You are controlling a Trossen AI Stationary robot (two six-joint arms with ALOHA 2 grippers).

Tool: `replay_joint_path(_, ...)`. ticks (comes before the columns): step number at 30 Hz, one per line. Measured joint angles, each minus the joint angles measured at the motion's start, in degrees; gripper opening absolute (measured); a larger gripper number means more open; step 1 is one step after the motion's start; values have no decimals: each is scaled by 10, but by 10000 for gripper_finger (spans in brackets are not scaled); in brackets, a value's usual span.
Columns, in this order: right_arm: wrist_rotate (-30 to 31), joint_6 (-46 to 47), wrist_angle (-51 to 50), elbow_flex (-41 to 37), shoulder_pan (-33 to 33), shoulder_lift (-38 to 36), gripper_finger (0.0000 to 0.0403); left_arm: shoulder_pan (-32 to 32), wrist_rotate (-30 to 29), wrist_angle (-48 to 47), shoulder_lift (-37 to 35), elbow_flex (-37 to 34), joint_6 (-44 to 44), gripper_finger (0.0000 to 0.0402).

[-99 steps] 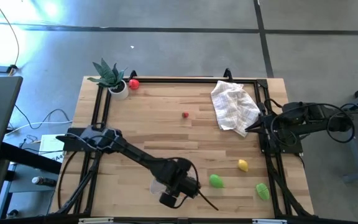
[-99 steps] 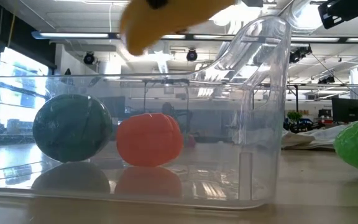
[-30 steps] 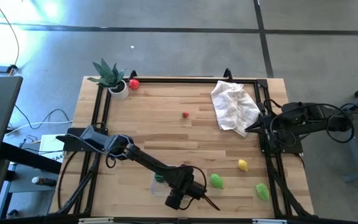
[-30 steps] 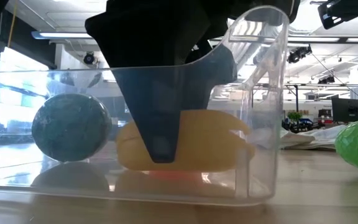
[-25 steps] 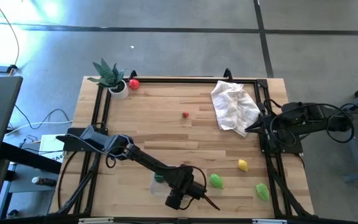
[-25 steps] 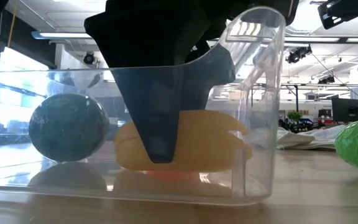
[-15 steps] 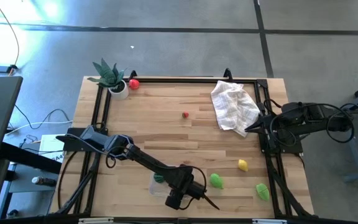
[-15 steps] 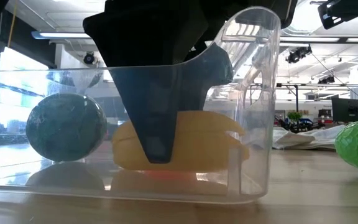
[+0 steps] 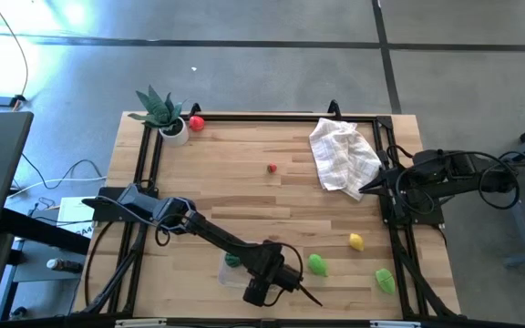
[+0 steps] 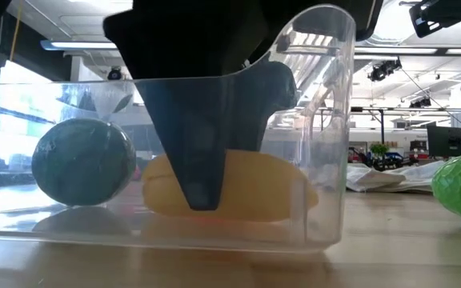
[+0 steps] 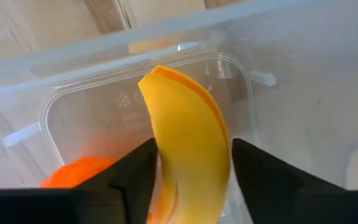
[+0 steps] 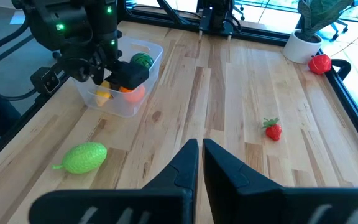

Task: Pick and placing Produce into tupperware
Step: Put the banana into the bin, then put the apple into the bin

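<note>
The clear tupperware (image 9: 230, 270) stands near the table's near edge. My left gripper (image 11: 191, 155) reaches down into it from above, its fingers on either side of a yellow banana (image 11: 188, 137). The banana lies inside beside an orange fruit (image 11: 73, 177) and a dark green round fruit (image 10: 82, 172). More produce lies on the table: a light green fruit (image 9: 317, 265), a lemon (image 9: 356, 241), another green piece (image 9: 386, 279), a strawberry (image 9: 272, 168) and a red fruit (image 9: 196, 122). My right gripper (image 12: 201, 149) waits shut at the table's right edge. My left gripper's fingers (image 11: 135, 174) point down and stand close on both sides of the banana's middle (image 11: 166, 155), across its length. Whether they touch it I cannot tell. The banana lies level in the tupperware, beside the orange fruit.
A white checked cloth (image 9: 343, 157) lies crumpled at the far right. A spiky plant in a white pot (image 9: 160, 111) stands at the far left corner. A black frame (image 9: 262, 117) runs around the tabletop. Bare wood lies across the table's middle.
The banana has come down into the tupperware with my left gripper. The tupperware has slid slightly toward the table's left edge. My right arm has kept its place.
</note>
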Motion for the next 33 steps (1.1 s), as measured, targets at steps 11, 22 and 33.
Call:
replay_joint_path(11,0,0,0,0,0,0,16,0,2,-14,-2,0,5,274)
replay_joint_path(22,0,0,0,0,0,0,16,-1,2,-76,-3,61,-9,242)
replay_joint_path(33,0,0,0,0,0,0,16,23,-43,-124,-45,87,-1,234)
